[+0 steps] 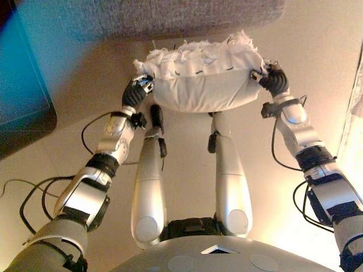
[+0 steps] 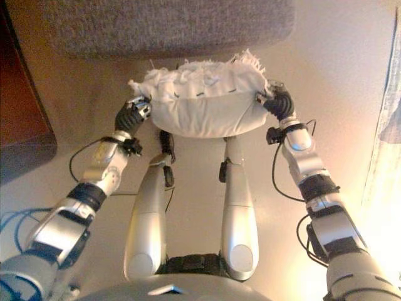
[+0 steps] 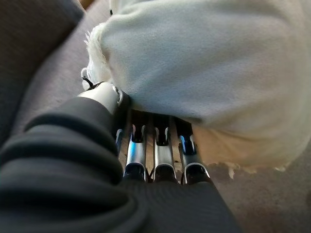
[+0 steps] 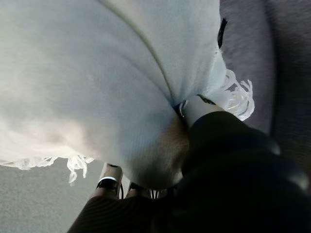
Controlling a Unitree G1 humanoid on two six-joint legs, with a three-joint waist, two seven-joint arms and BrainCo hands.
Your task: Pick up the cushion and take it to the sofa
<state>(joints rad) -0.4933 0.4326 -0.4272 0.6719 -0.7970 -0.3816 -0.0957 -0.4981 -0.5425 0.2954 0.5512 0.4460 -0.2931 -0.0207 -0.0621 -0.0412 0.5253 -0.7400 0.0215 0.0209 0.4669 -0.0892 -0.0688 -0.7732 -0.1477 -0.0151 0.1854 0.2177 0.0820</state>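
A white cushion point(image 1: 198, 79) with a fringed edge hangs between my two hands, above the floor and just in front of the grey sofa point(image 1: 170, 17). My left hand point(image 1: 136, 92) grips its left end; in the left wrist view the fingers point(image 3: 163, 155) lie under the cushion point(image 3: 209, 63) and the thumb presses its side. My right hand point(image 1: 273, 79) grips the right end; in the right wrist view the thumb point(image 4: 194, 109) digs into the cushion point(image 4: 97, 73). The cushion sags in the middle.
The sofa's front edge runs across the top of the eye views. A dark piece of furniture point(image 1: 22, 96) stands at the left. A pale curtain point(image 1: 354, 107) hangs at the right edge. Pale floor point(image 1: 74, 102) lies below, with loose cables point(image 1: 28, 198) at the lower left.
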